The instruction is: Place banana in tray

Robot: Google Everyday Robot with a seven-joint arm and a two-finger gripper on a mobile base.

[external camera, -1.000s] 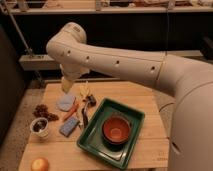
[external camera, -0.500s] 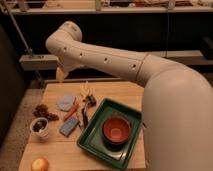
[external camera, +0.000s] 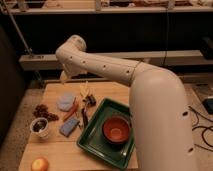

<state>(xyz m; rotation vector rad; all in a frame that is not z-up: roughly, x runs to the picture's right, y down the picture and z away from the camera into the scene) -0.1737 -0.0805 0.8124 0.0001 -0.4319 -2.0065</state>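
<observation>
The banana (external camera: 84,89), small and pale yellow, lies on the wooden table (external camera: 57,150) near its back edge, just left of the tray's far corner. The dark-green tray (external camera: 95,137) sits at the table's right front with a red bowl (external camera: 116,129) inside it. My white arm sweeps from the right foreground up to an elbow (external camera: 74,50) above the table's back left. The gripper (external camera: 64,76) is mostly hidden behind that elbow. Only a pale tip shows beneath it, above and left of the banana and apart from it.
Left of the tray lie an orange carrot (external camera: 70,111), a dark tool (external camera: 90,100), a pale blue cloth (external camera: 65,101) and a blue sponge (external camera: 69,127). Dark berries (external camera: 43,111), a white cup (external camera: 41,126) and a round orange fruit (external camera: 40,164) occupy the left side. Shelving stands behind.
The arm has swung, its bulk now covering more of the right side, and the pale tip under the elbow has shifted slightly. Nothing on the table has moved.
</observation>
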